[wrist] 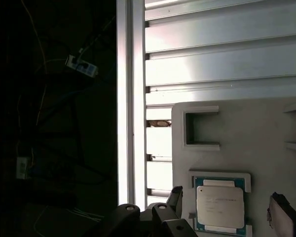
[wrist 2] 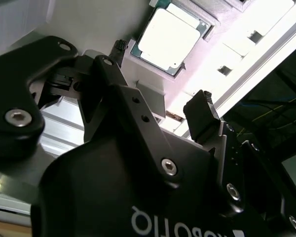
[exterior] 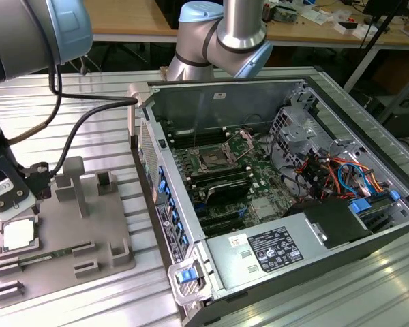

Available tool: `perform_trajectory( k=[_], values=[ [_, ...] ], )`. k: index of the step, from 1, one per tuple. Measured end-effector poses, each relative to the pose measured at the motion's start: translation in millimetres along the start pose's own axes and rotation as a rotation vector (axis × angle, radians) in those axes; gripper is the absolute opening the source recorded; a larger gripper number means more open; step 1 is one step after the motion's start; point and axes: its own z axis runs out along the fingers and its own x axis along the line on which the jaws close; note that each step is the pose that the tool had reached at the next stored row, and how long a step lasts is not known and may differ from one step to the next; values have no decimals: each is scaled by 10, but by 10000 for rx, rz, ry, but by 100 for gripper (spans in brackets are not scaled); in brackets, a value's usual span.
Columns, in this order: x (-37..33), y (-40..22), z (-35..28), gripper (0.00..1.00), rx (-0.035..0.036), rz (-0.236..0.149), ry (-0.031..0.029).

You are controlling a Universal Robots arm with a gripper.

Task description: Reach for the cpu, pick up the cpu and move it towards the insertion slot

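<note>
At the edge of the tray (exterior: pixel 68 225) on the exterior view's left, the cpu (exterior: pixel 18 235) lies flat under the open claw (wrist 2: pixel 160 75). It seems light, stiff, fragile; best held by opposite side edges.

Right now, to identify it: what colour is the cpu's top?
Silvery-white cpu; clearest in second wrist view.

Even light outside, hard contrast at the wrist.
Exterior view: soft, even light, faint sheen on the table (exterior: pixel 368 286) lower right of frame. Second wrist view: cpu (wrist 2: pixel 168 37) and tray (wrist 2: pixel 212 54) blown out pinkish-white, gripper (wrist 2: pixel 161 74) near black. First wrist view: the table glares beside deep shadow.
</note>
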Motion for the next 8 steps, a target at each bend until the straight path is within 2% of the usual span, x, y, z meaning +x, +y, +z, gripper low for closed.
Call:
perform_trajectory(
  k=[3,4,8],
  values=[
    [-1,-17,47,75,3,0,1],
    [-1,-34,75,75,3,-2,1],
    [-2,-93,121,75,3,-11,1]
  ],
)
